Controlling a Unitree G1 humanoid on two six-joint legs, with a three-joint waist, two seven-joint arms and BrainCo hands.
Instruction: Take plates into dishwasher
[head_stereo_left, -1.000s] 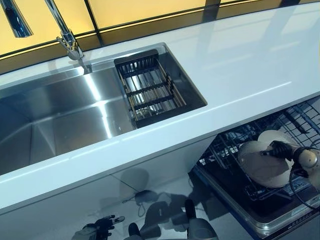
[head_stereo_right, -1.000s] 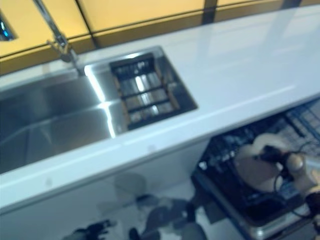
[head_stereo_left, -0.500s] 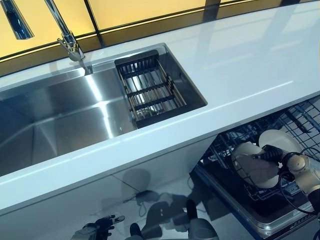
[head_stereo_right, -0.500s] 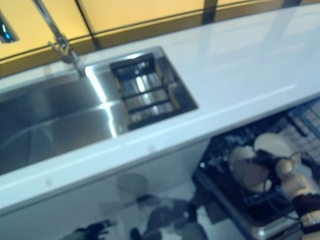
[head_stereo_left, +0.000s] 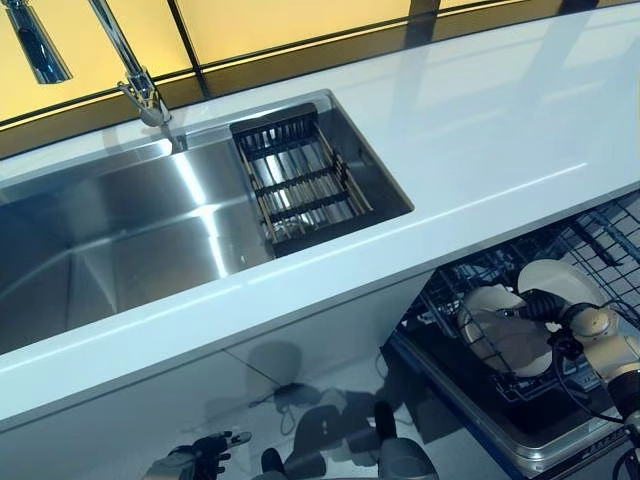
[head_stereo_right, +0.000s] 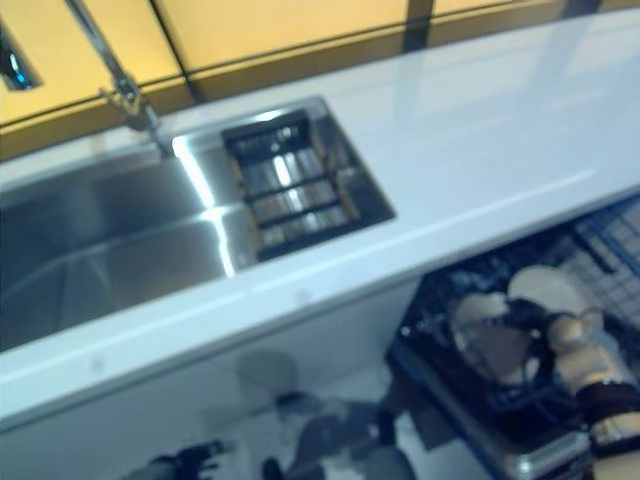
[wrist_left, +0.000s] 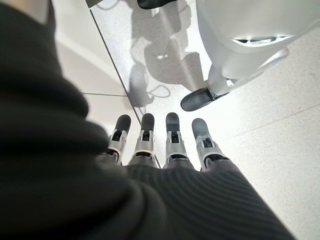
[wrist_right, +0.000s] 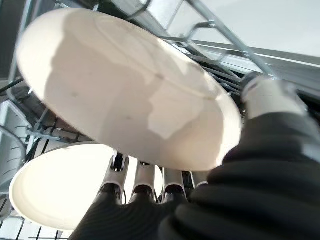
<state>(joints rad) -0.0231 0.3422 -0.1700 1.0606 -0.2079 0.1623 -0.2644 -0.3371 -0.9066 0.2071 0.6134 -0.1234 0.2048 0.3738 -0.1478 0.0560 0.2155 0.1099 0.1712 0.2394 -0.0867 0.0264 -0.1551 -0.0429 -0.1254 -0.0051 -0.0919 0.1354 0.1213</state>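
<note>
I have the right hand (head_stereo_left: 585, 325) letting go of a cream plate (head_stereo_left: 497, 330) on edge, low in the dishwasher rack (head_stereo_left: 520, 385) at the near right, so it can slot between the tines beside a second plate (head_stereo_left: 560, 280). My left hand (wrist_left: 160, 145) hangs idle, fingers straight. No legible writing.

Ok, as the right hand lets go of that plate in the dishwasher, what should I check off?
1. Right hand letting go of the plate: ok.
2. That plate over the dishwasher rack, not the countertop: ok.
3. Plate seated between the rack's tines: cannot tell.
4. Clear of the second plate already in the rack: cannot tell, they overlap in the head views.
5. Left hand idle, low near the floor, holding nothing: ok.
</note>
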